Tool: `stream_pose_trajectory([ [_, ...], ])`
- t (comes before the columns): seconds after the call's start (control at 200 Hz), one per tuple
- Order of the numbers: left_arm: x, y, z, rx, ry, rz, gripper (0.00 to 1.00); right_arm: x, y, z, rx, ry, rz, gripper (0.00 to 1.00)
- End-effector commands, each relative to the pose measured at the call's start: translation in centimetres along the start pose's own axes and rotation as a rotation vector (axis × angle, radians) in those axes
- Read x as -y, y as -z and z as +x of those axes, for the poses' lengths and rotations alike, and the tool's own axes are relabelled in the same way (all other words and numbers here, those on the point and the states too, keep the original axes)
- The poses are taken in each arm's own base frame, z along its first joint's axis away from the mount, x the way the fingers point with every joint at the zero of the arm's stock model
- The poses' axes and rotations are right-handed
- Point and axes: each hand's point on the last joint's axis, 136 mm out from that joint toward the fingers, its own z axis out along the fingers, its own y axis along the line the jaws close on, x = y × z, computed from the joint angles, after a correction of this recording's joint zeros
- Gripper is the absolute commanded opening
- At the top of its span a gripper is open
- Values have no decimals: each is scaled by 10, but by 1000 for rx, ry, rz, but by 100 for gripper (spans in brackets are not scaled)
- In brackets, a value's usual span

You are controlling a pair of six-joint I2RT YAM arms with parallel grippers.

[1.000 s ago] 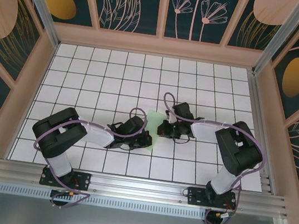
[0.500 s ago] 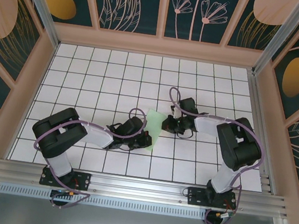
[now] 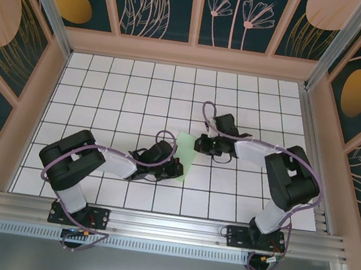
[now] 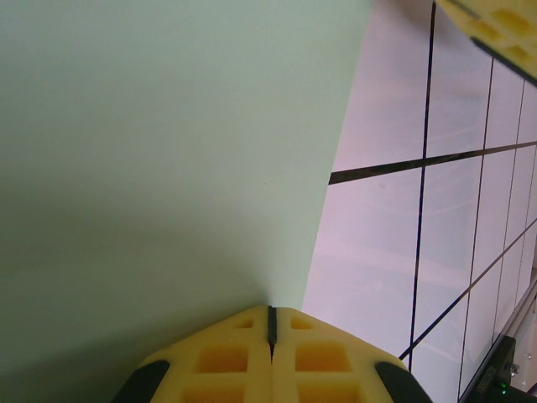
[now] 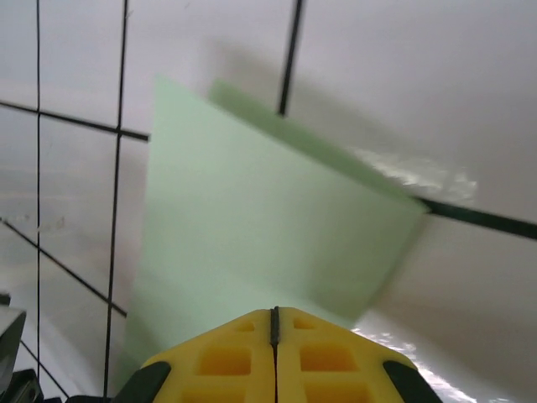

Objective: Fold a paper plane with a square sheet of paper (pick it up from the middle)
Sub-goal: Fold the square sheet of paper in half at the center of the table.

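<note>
Mint-green, the square sheet of paper is lying at the centre of the top view, between both grippers. The left gripper is pressing its fingers together where the sheet's edge runs into their seam, apparently pinching it. The right gripper has its fingers nearly closed at the sheet's lower edge in its wrist view; whether paper is caught there, I cannot tell. Folding well is probably calling for one side anchoring and the other moving slowly.
</note>
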Motion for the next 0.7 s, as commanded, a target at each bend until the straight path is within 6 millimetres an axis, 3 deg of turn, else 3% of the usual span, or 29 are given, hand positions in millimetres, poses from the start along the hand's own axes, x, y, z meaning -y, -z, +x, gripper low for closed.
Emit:
stream_pose_trajectory([
  [0.0,-75,3,34,-99,47,-253,3,-8,-8,3,-24,46,-28,6],
  [0.21,-77,4,36,-103,48,-255,5,1,-23,6,-64,49,-13,6],
  [0.36,-82,4,39,-109,52,-262,5,18,-27,1,-73,24,11,7],
  [0.696,-91,4,45,-123,64,-275,5,39,-22,-26,-22,-20,13,7],
])
